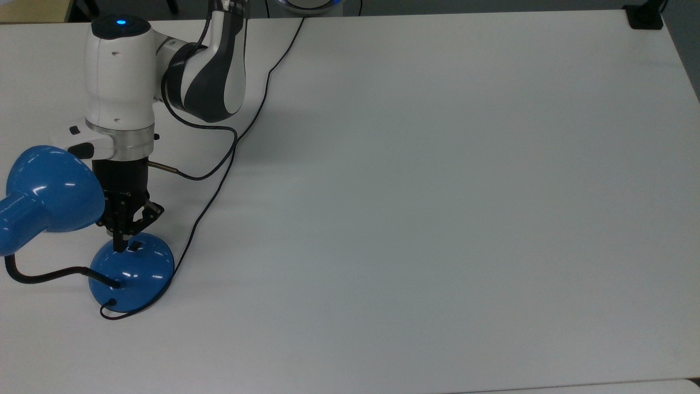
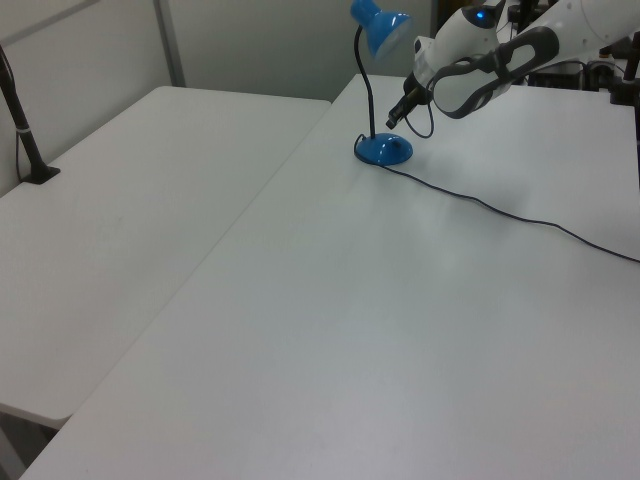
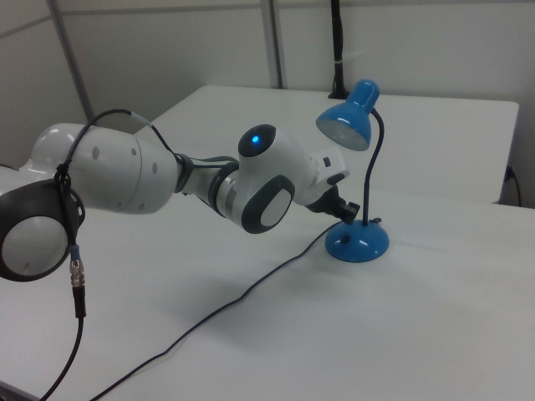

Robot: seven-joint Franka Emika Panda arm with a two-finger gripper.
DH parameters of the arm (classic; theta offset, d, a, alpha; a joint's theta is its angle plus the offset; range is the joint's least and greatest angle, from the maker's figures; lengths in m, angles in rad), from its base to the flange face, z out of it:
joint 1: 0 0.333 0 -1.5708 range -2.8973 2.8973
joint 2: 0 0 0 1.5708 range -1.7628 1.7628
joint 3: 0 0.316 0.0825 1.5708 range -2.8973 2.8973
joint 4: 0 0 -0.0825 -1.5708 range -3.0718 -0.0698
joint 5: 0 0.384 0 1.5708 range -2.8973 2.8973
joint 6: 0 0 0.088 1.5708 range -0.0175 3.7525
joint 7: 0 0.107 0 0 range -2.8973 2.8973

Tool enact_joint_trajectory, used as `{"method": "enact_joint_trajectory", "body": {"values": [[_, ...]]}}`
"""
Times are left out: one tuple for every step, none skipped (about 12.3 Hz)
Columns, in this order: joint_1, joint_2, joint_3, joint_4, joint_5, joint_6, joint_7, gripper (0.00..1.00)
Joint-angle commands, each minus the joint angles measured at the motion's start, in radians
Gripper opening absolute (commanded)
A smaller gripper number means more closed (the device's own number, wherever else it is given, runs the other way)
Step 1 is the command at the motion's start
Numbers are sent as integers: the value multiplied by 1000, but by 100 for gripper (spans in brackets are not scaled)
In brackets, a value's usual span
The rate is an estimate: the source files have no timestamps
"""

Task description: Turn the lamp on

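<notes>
the lamp (image 1: 131,271) stands near the surface's (image 1: 437,191) edge, at the top view's left. its round base looks smooth, hard and slippery, and likely light, so it could slide. don't grab it; press the little black switch (image 1: 134,245) on the base. the arm (image 1: 117,76) leans down over the base, and the gripper (image 1: 119,243) points at the switch. its jaws are together.

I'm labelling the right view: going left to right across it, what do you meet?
Arm's large grey-and-white joint → wrist with the blue light → lamp, its blue shade above the dome base.
</notes>
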Motion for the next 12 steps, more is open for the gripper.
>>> {"method": "enact_joint_trajectory", "body": {"values": [[4,-22,3,-40,5,-20,-10,0],[4,-14,3,-40,5,-20,-16,0],[5,-10,3,-39,5,-20,-20,0],[5,-8,3,-39,5,-20,-20,0],[5,-8,3,-40,5,-20,-22,0],[5,-8,3,-39,5,-20,-22,0],[5,-8,3,-39,5,-20,-22,0],[5,-8,3,-40,5,-20,-24,0],[4,-7,3,-42,5,-20,-36,0],[4,-5,3,-42,5,-20,-36,0],[4,2,3,-40,5,-20,-36,0],[2,4,3,-39,5,-20,-36,0]]}}
